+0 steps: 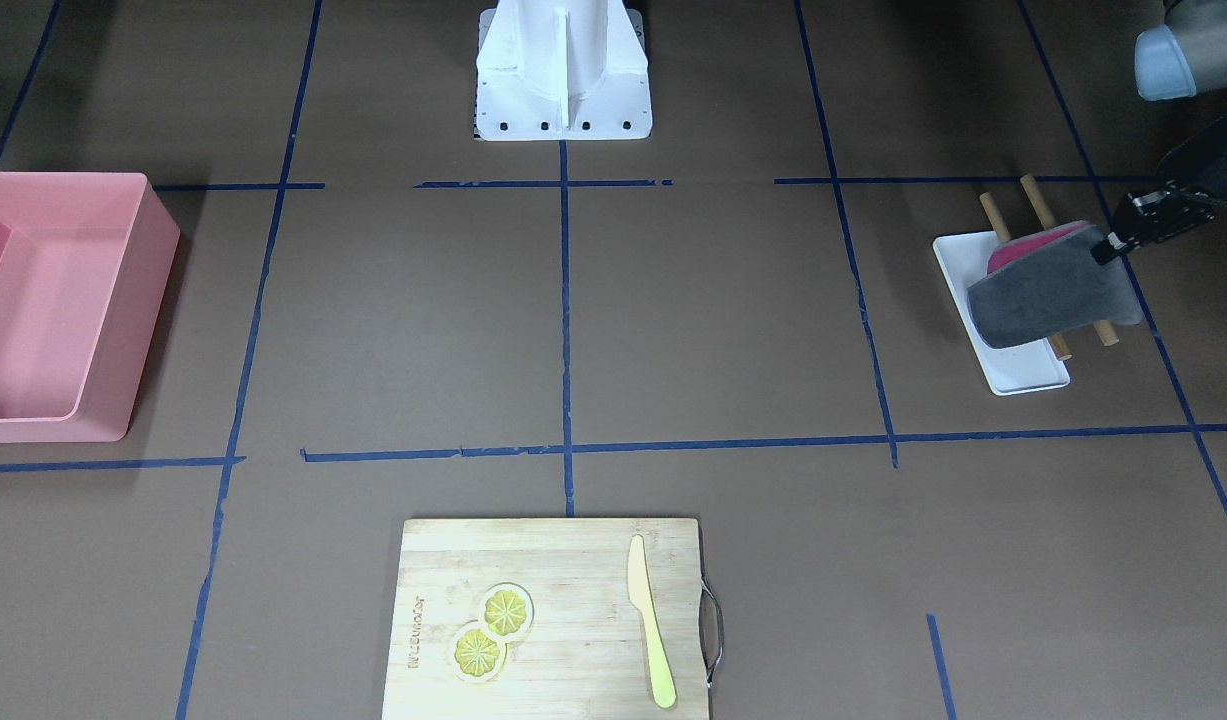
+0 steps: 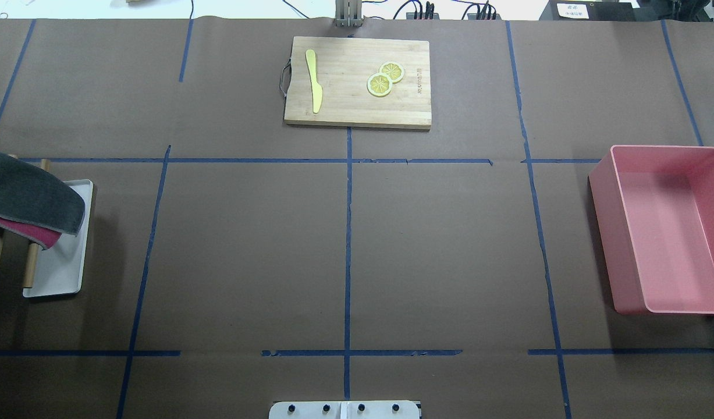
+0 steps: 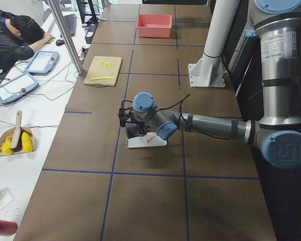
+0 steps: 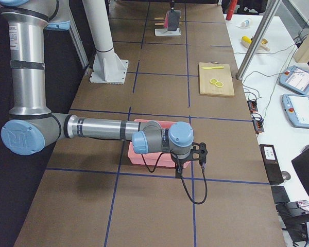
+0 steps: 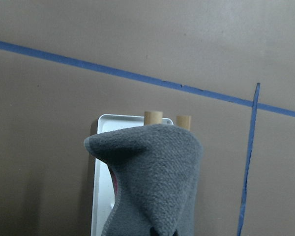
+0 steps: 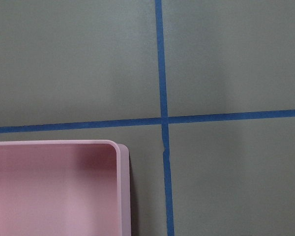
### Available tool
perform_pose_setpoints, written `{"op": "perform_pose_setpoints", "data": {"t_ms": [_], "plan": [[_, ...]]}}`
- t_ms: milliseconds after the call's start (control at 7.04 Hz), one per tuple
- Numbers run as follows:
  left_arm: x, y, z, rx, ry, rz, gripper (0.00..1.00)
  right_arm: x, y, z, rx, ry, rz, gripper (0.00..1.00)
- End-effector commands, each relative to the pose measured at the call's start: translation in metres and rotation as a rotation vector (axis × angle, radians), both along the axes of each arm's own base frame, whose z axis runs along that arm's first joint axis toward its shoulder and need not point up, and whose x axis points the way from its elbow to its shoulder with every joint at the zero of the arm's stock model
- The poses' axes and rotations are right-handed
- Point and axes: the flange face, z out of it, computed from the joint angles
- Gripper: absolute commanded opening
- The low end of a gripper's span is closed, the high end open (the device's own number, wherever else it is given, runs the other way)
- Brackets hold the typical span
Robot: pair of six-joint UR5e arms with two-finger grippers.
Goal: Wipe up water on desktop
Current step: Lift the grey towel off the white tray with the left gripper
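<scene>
The desktop [image 2: 438, 244] is a wide brown surface with a blue tape grid. I see no water on it in any view. At its left end my left gripper [image 1: 1111, 246] is shut on a corner of a grey cloth [image 1: 1058, 290], which hangs lifted over a small white tray [image 1: 1023, 372]. The grey cloth's underside is red, and under it are two wooden rods [image 1: 1035, 198]. In the left wrist view the grey cloth [image 5: 157, 182] hangs in front of the tray. My right gripper [image 4: 179, 162] hovers by the pink bin, and it is open.
A pink bin [image 2: 659, 227] stands at the desktop's right end. A bamboo cutting board [image 2: 357, 110] with a yellow knife [image 2: 313, 78] and two lemon slices [image 2: 386, 78] lies at the far middle edge. The robot's white base [image 1: 563, 70] is at the near edge. A person [image 3: 12, 37] sits beyond the table.
</scene>
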Motion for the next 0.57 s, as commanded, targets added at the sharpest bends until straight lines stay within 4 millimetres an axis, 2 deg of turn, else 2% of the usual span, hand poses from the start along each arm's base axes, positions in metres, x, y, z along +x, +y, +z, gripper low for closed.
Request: {"op": "perform_pose_setpoints", "data": {"t_ms": [0, 142, 284, 426], "plan": [[-0.028, 0.001, -0.037, 0.048, 0.022, -0.055, 0.05, -0.005, -0.005, -0.010, 0.011, -0.049, -0.010, 1.00], [-0.046, 0.003, -0.063, 0.023, 0.049, -0.068, 0.05, -0.006, -0.010, -0.017, 0.007, -0.061, 0.001, 1.00], [-0.051, 0.013, -0.103, -0.010, 0.051, -0.070, 0.05, -0.007, -0.010, -0.020, 0.015, -0.062, -0.002, 1.00], [-0.050, 0.007, -0.162, -0.052, 0.045, -0.075, 0.05, -0.012, -0.012, -0.027, 0.059, -0.064, -0.011, 1.00]]}}
